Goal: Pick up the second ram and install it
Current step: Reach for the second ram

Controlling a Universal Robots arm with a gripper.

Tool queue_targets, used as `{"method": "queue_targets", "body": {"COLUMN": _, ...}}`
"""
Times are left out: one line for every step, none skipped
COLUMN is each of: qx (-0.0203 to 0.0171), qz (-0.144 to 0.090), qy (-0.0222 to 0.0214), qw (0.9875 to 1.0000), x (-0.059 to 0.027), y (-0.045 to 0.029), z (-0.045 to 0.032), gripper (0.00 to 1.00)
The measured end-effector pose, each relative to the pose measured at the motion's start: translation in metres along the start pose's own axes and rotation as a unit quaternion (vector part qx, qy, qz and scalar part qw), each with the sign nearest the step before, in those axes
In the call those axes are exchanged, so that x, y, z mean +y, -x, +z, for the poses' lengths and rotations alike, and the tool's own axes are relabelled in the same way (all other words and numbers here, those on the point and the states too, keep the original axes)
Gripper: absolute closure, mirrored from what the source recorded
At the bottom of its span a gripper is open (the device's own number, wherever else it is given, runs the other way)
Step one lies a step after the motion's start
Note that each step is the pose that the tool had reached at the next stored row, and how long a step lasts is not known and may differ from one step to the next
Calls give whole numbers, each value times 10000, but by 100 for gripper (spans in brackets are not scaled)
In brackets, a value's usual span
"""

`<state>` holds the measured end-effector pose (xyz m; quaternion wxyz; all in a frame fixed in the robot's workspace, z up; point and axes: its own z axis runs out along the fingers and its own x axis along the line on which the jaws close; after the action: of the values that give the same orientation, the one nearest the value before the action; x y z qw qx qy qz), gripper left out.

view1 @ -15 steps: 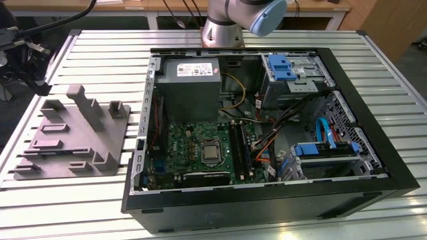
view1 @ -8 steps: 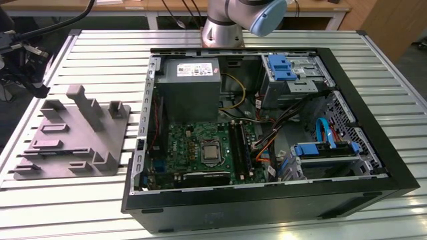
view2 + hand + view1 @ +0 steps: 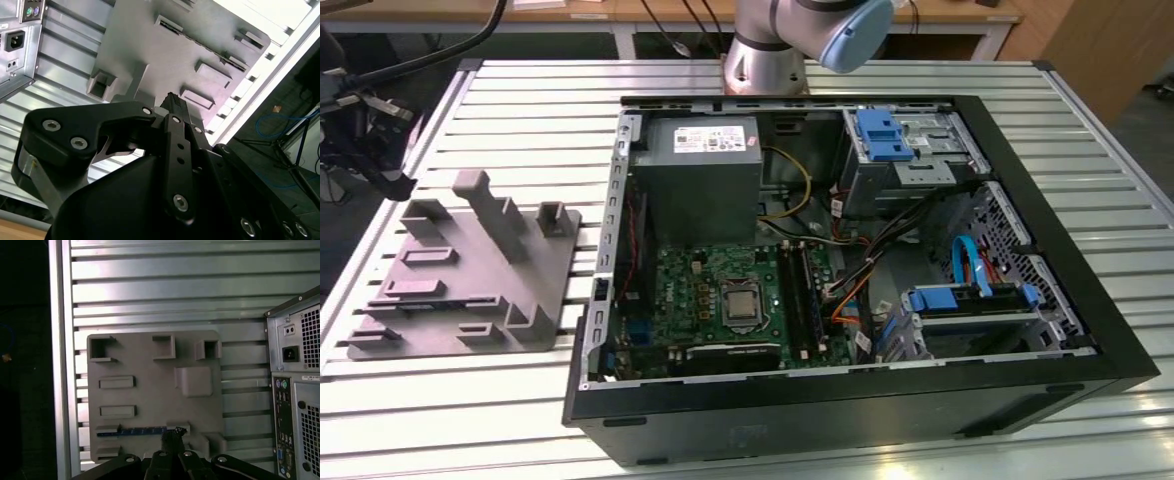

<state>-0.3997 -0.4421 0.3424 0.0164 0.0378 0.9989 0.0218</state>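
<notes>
- Over gray fixture [image 3: 150, 390], which is sitting on slatted table [image 3: 494, 400] at the exterior view's left of PC case [image 3: 1067, 300], gripper [image 3: 174, 432] is hovering, well above.
- Its fingers [image 3: 175, 107] are sitting pressed together, pinching nothing.
- Blue-green second ram [image 3: 132, 431] is lying in long slot nr one fixture edge; gripper tips are overlapping its end in first wrist view.
- Green motherboard [image 3: 707, 285] is lying inside open case.
</notes>
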Motion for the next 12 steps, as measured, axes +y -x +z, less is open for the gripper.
{"method": "queue_targets", "body": {"qx": 0, "qz": 0, "qy": 0, "qw": 10000, "x": -3, "y": -5, "z": 4, "gripper": 90}}
{"method": "queue_targets", "body": {"qx": 0, "qz": 0, "qy": 0, "qw": 10000, "x": -6, "y": -10, "z": 7, "gripper": 90}}
{"method": "queue_targets", "body": {"qx": 0, "qz": 0, "qy": 0, "qw": 10000, "x": -9, "y": -15, "z": 12, "gripper": 90}}
{"method": "queue_targets", "body": {"qx": 0, "qz": 0, "qy": 0, "qw": 10000, "x": -12, "y": -20, "z": 16, "gripper": 90}}
{"method": "queue_targets", "body": {"qx": 0, "qz": 0, "qy": 0, "qw": 10000, "x": -15, "y": -25, "z": 19, "gripper": 90}}
{"method": "queue_targets", "body": {"qx": 0, "qz": 0, "qy": 0, "qw": 10000, "x": -18, "y": -30, "z": 23, "gripper": 90}}
{"method": "queue_targets", "body": {"qx": 0, "qz": 0, "qy": 0, "qw": 10000, "x": -21, "y": -34, "z": 26, "gripper": 90}}
{"method": "queue_targets", "body": {"qx": 0, "qz": 0, "qy": 0, "qw": 10000, "x": -24, "y": -38, "z": 30, "gripper": 90}}
{"method": "queue_targets", "body": {"qx": 0, "qz": 0, "qy": 0, "qw": 10000, "x": -28, "y": -43, "z": 34, "gripper": 90}}
{"method": "queue_targets", "body": {"qx": -1, "qz": 0, "qy": 1, "qw": 10000, "x": -30, "y": -47, "z": 38, "gripper": 90}}
{"method": "queue_targets", "body": {"qx": -1, "qz": 0, "qy": 1, "qw": 10000, "x": -32, "y": -50, "z": 42, "gripper": 90}}
{"method": "queue_targets", "body": {"qx": 0, "qz": 0, "qy": 0, "qw": 10000, "x": -35, "y": -54, "z": 45, "gripper": 90}}
